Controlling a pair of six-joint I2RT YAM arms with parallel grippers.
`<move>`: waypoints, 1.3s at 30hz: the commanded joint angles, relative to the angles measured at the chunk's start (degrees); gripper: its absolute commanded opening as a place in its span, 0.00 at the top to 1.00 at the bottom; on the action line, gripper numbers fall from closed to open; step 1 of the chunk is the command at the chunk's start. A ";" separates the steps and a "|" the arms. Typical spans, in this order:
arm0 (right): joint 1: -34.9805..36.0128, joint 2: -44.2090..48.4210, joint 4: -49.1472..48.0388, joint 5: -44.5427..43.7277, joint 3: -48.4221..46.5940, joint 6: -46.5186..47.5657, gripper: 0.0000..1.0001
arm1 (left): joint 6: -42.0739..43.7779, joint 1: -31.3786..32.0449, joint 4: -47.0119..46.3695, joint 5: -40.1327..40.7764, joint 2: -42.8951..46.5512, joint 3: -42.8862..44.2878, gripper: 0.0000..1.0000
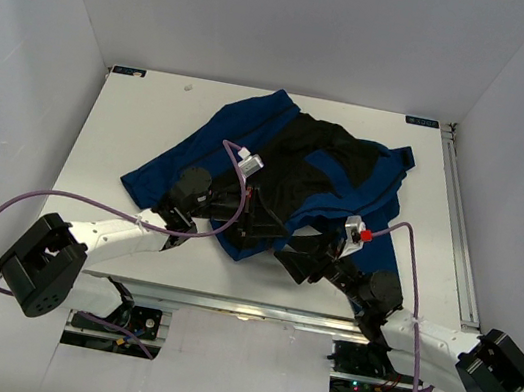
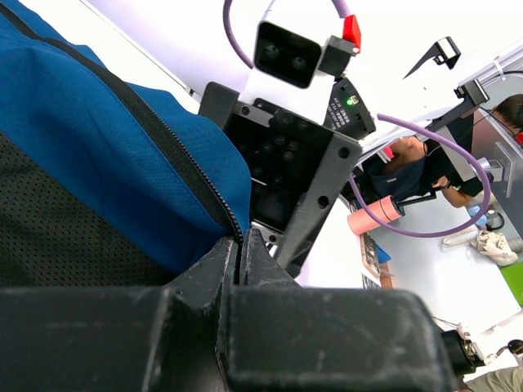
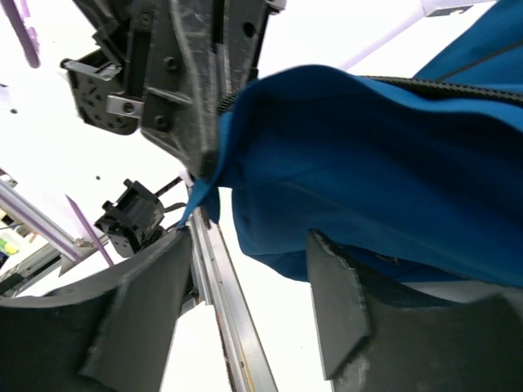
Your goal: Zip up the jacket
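Nearest the arm bases, the bare strip of table (image 1: 108,260) on the near side of the jacket (image 1: 255,119) was narrow, bounded by a metal rail (image 3: 221,327) along the table's near edge. Just at the jacket's near hem, the left gripper (image 2: 239,245) had its jaws pressed together on the blue fabric, right where the black zipper (image 2: 172,151) teeth ran down to the corner of that edge. The right gripper (image 3: 249,245) hung just beside it, on the jacket's right, with its jaws spread wide. A fold of blue cloth sagged above and into the gap between its fingers (image 3: 147,302), and neither finger pinched it.

From above, the left gripper (image 1: 272,223) and the right gripper (image 1: 304,256) sat close together at that same hem, with little room between them.

The jacket lay crumpled in the middle of the table, black lining turned up at its centre and blue sleeves spread to either side. Left of the jacket a broad white stretch of table lay open. Right of it the margin was slimmer, and beyond its far edge only a thin band remained before the back wall.
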State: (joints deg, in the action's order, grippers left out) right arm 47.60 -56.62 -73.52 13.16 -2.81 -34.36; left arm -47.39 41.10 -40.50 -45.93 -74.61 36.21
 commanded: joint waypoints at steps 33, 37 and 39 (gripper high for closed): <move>0.56 -2.16 -8.38 -0.31 -6.05 0.17 0.62 | 0.29 1.00 -3.41 -1.72 3.33 -0.88 1.00; 0.50 -3.03 -10.97 1.41 -5.88 0.40 0.80 | 0.08 1.17 -3.70 -1.85 2.85 -0.97 1.00; 0.55 -3.54 -13.10 2.43 -5.66 0.36 0.87 | 0.17 1.17 -3.77 -1.81 2.73 -1.11 1.00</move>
State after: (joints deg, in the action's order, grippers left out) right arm 48.15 -59.26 -74.25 14.83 -6.68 -34.62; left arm -47.08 41.74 -41.69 -45.86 -74.30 35.42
